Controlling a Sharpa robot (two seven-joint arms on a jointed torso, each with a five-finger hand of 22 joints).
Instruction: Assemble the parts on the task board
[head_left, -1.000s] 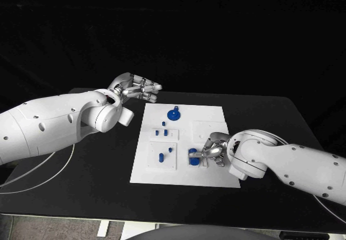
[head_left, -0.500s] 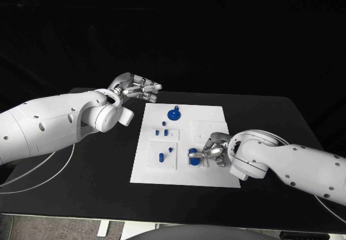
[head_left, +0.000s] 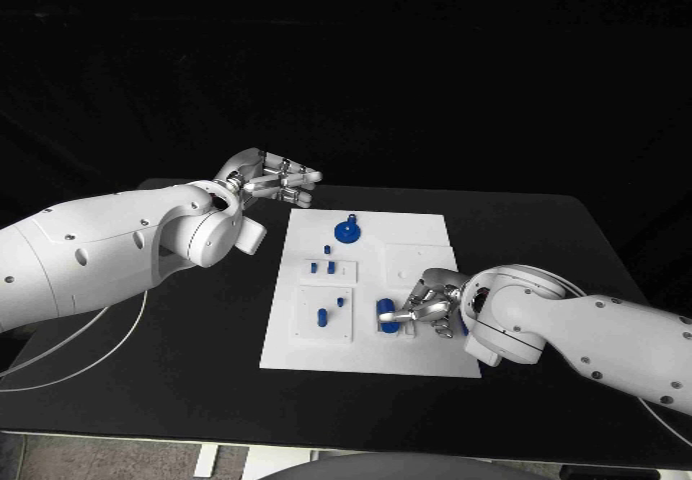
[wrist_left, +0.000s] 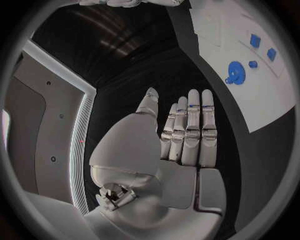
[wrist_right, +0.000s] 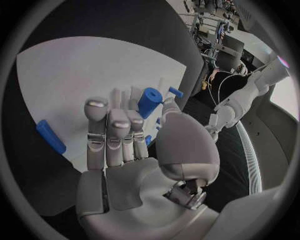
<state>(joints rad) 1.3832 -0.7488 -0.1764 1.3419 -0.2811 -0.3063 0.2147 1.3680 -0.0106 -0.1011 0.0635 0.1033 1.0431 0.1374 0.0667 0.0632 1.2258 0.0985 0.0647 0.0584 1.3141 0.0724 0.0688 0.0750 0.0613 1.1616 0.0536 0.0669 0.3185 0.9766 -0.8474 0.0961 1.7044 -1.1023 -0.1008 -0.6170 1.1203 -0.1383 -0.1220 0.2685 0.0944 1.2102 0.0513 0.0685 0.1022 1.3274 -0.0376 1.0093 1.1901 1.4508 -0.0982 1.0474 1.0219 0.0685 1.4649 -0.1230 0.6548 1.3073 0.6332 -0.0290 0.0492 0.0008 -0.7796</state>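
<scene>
- right hand (head_left: 427, 308) is down on the near right part of the task board (head_left: 433, 226), fingers closed beside a blue cylinder part (wrist_right: 148, 101)
- more blue parts (head_left: 327, 266) sit mid-board, round one (head_left: 348, 230) at the far end
- left hand (head_left: 268, 177) hangs off the board's far left corner over the table (head_left: 173, 330), fingers straight, together, holding nothing

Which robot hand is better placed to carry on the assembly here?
The right robot hand: it is over the task board, its fingers at a blue part. The left robot hand is off the board's far corner, holding nothing.
</scene>
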